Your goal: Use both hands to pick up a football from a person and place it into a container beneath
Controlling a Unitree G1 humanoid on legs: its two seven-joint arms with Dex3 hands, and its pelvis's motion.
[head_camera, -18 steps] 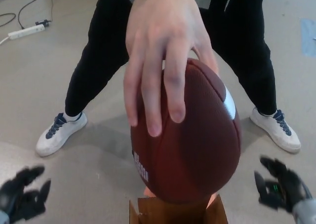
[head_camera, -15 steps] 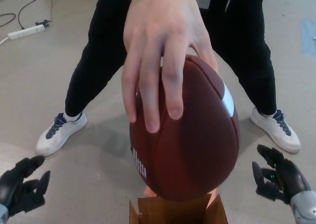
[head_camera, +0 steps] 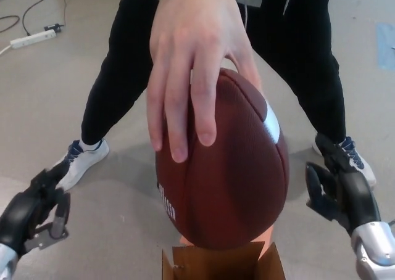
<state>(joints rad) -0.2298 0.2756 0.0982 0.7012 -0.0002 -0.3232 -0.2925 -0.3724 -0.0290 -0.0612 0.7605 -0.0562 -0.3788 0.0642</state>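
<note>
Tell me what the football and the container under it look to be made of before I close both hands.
The football looks like brown pebbled leather or a synthetic imitation, matte, with a white stripe and white lettering; the fine grain shows. The container below looks like plain brown corrugated cardboard, judging by its dull folded flaps and raw edges. The left hand and right hand are open, flanking the ball.

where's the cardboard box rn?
In the head view, the open brown cardboard box sits at bottom centre on the floor, directly beneath the brown football held by a person's hand.
</note>
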